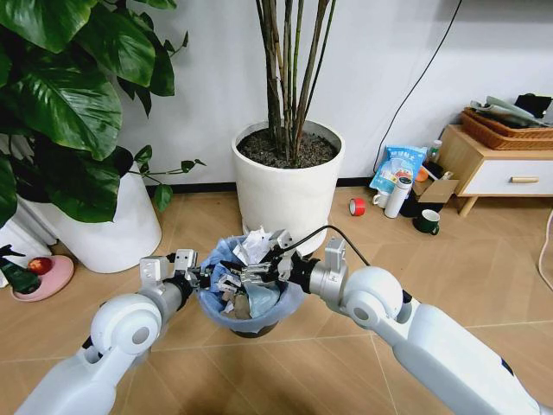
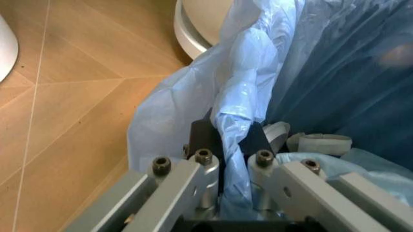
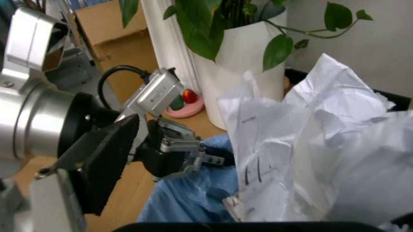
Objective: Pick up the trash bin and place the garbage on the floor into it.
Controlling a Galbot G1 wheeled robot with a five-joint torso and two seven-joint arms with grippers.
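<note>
Leaves of a big plant (image 1: 60, 104) in a white pot (image 1: 117, 229) are hanging over the floor at far left. Nearer the middle, the left gripper (image 1: 207, 279) is holding the bag at the bin's left rim, its fingers (image 2: 205, 157) clamped together on a fold of the blue bag (image 2: 239, 96). The bin is standing between the two arms, in front of a second white pot (image 1: 288, 194), already stuffed with paper and wrappers. At its right rim, the right gripper (image 1: 268, 264) is releasing a crumpled white paper wad (image 3: 310, 145) over the opening; its fingers are parting. To do this well, the wad should probably be dropped well inside the rim, clear of the heaped litter, while the left arm is keeping the bag's edge in place. Farther right, a roll of red tape (image 1: 357, 207) is lying on the floor near a white bottle (image 1: 397, 197) and a green mug (image 1: 426, 223).
</note>
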